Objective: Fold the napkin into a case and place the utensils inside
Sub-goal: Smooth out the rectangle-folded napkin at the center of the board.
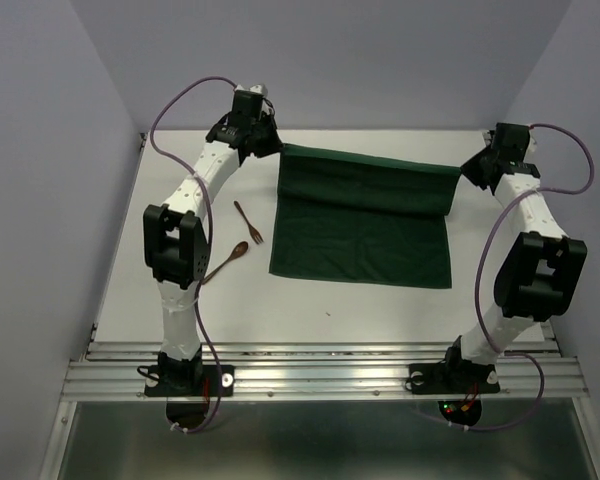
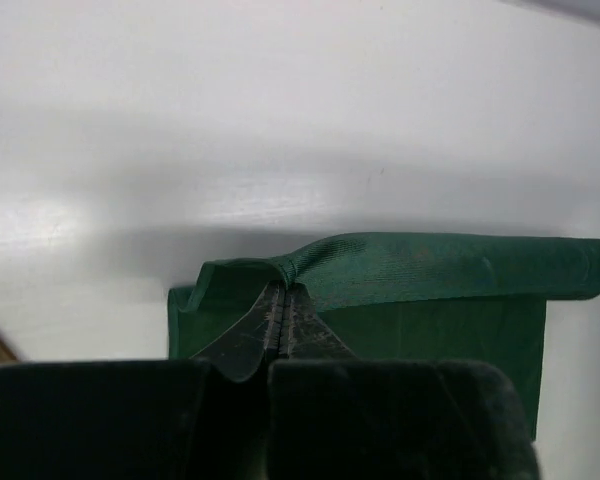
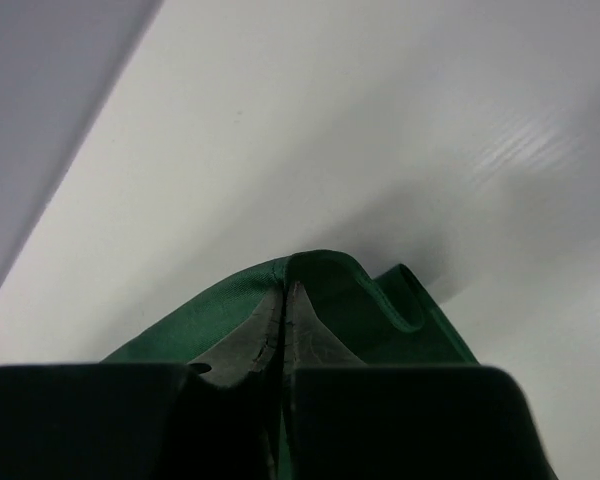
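The dark green napkin (image 1: 365, 220) lies in the middle of the white table, its far edge lifted into a raised band. My left gripper (image 1: 276, 147) is shut on the napkin's far left corner; in the left wrist view the cloth (image 2: 430, 270) bunches at my gripper (image 2: 283, 290). My right gripper (image 1: 466, 170) is shut on the far right corner, where the hem (image 3: 380, 300) curls over my gripper (image 3: 285, 290). The wooden spoon (image 1: 228, 261) and wooden fork (image 1: 247, 222) lie on the table left of the napkin, beside my left arm.
Grey-violet walls close in the white table (image 1: 380, 300) on the left, back and right. A metal rail (image 1: 320, 378) runs along the near edge, with both arm bases bolted to it.
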{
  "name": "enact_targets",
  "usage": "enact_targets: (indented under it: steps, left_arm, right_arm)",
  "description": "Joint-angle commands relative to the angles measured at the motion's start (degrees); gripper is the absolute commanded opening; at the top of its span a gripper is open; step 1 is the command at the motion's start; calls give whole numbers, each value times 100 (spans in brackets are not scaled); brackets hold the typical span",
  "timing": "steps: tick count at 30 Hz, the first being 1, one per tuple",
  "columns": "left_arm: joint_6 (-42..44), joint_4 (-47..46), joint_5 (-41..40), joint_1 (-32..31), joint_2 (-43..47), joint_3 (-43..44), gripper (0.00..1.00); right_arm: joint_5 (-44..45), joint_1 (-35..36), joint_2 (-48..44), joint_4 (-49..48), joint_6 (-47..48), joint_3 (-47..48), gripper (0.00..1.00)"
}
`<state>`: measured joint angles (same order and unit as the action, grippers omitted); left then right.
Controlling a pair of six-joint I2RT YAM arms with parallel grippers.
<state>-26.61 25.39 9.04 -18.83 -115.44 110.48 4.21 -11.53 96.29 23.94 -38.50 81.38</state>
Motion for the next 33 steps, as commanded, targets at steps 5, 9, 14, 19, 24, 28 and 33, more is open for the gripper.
enact_targets:
  steps: [5,9,14,19,24,28,33]
  left_arm:
    - [244,-719,204,134,-822,967,0]
    - [-1,-1078,353,186,-1094,1099,0]
    - [-178,-1334,502,204,-1481,1362,0]
    - [-345,-1598,599,222,-1736,1547,0]
    - [-450,-1396,827,283,-2298,2415,0]
    - [-529,-1492,1011,389,-2326,2356,0]
    - [-503,-1634,1162,503,-2054,1882,0]
  right_arm:
    - [-377,-7,478,-1215,-228,211,1]
    - [-560,-7,671,-1594,-263,229,1]
    - [-833,-7,1093,-2042,-342,492,1]
    - [-1062,-7,1410,-2577,-500,668,1]
    - [-1133,-7,1665,-2816,-509,835,1]
    - [-1142,-7,1647,-3045,-457,826,1]
    - [-1282,-7,1656,-2948,-413,985,1]
